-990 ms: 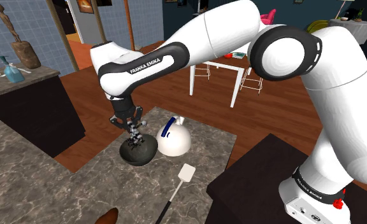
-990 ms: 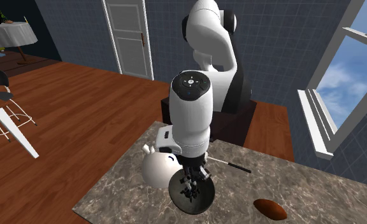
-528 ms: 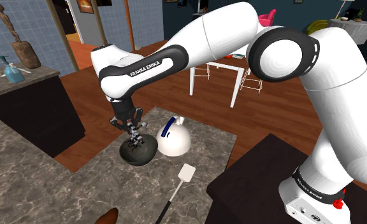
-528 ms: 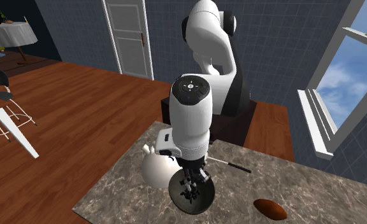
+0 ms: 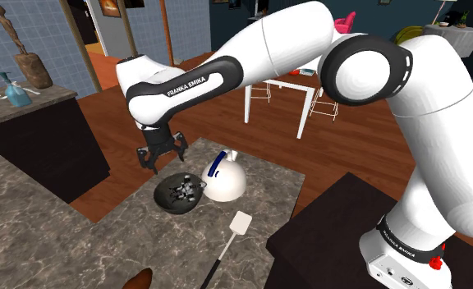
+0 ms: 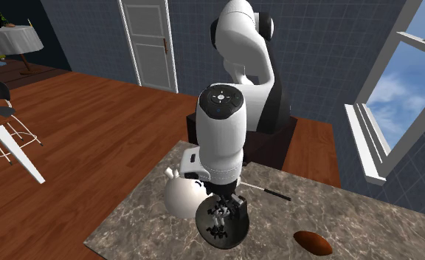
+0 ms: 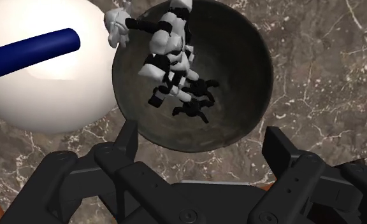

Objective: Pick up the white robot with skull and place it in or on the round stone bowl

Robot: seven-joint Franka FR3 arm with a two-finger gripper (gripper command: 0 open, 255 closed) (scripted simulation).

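Marbled counter, bowl, wood floor, seemingly tiled walls

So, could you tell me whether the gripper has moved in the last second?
Yes: in the shoulder view the gripper has risen away from the dark bowl.
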